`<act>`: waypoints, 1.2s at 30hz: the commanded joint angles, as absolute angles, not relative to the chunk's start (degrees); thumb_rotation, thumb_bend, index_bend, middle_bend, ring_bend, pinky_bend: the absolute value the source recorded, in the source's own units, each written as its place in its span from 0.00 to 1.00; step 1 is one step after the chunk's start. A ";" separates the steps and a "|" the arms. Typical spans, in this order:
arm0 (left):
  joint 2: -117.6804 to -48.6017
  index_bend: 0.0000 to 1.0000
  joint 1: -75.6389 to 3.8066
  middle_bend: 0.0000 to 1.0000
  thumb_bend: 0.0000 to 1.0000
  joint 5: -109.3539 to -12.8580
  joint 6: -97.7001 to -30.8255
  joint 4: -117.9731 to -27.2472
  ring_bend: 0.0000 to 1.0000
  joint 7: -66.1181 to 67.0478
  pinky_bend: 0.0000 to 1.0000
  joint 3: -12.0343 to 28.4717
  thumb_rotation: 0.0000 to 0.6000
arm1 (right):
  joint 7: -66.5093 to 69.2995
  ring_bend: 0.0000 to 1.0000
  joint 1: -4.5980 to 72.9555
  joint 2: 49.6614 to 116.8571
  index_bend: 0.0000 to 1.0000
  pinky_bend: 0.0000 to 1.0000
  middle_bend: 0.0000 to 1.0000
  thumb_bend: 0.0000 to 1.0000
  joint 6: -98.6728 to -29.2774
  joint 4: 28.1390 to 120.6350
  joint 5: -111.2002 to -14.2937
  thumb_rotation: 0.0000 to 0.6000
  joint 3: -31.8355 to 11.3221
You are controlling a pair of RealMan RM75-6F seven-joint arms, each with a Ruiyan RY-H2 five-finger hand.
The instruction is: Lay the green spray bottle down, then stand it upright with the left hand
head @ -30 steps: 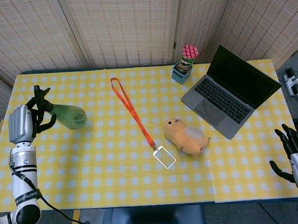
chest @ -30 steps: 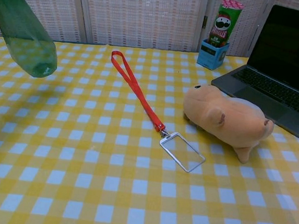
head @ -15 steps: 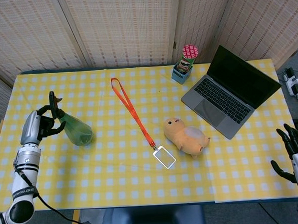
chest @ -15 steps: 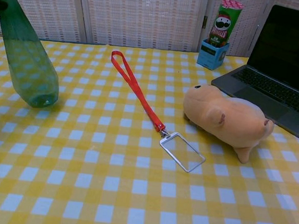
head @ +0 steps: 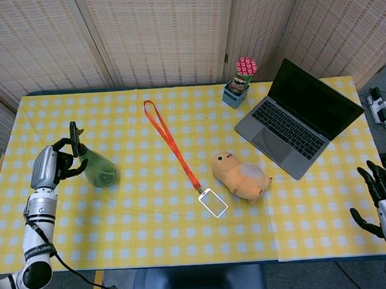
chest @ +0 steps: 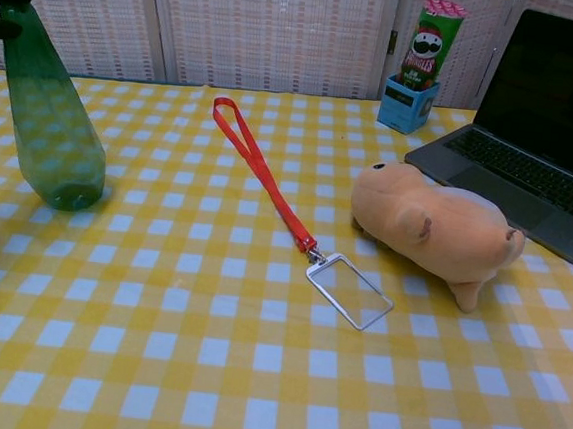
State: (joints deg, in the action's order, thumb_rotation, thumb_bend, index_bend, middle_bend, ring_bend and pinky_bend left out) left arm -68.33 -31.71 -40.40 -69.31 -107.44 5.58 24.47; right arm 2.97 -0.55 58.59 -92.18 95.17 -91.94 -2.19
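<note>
Standing upright, translucent green plastic spray bottle [head: 98, 169] is gripped at its neck by curled left hand [head: 59, 166]; right hand [head: 384, 191] held spread, idle.

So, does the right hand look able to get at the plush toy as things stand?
Probably yes: the right hand is open at the table's edge, and only bare tablecloth lies between it and the plush toy.

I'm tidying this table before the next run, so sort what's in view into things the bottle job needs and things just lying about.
Needed:
- translucent green plastic spray bottle, base on the cloth
- left hand, holding its neck

Lying about:
- red lanyard with clear badge holder
- tan plush toy
- open grey laptop
- green Pringles can in a blue box
- right hand, idle
</note>
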 commanded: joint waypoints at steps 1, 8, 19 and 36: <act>-69.40 0.88 -31.89 1.00 0.61 -41.25 -69.80 -106.30 1.00 5.58 1.00 23.88 1.00 | 2.96 0.00 -0.55 58.57 0.00 0.00 0.00 0.33 -92.15 95.18 -91.93 1.00 -2.19; -70.78 0.85 -32.05 1.00 0.61 -41.81 -69.92 -104.40 1.00 5.09 1.00 23.41 1.00 | 3.21 0.00 -0.70 58.43 0.00 0.00 0.00 0.33 -92.49 95.22 -92.17 1.00 -2.13; -69.35 0.51 -31.27 1.00 0.42 -43.13 -67.96 -105.12 1.00 2.65 1.00 23.36 1.00 | 2.58 0.00 -0.78 58.36 0.00 0.00 0.00 0.33 -91.99 95.47 -91.93 1.00 -1.86; -65.99 0.20 -30.58 1.00 0.16 -42.54 -64.62 -104.99 1.00 0.07 1.00 23.23 1.00 | 1.83 0.00 -0.97 58.92 0.00 0.00 0.00 0.33 -92.54 95.07 -92.25 1.00 -1.93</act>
State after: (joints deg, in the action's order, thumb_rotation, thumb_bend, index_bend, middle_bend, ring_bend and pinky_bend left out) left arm -66.13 -30.71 -42.40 -64.51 -104.93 0.15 23.29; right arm 1.83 -0.98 58.91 -92.55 95.08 -92.26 -1.93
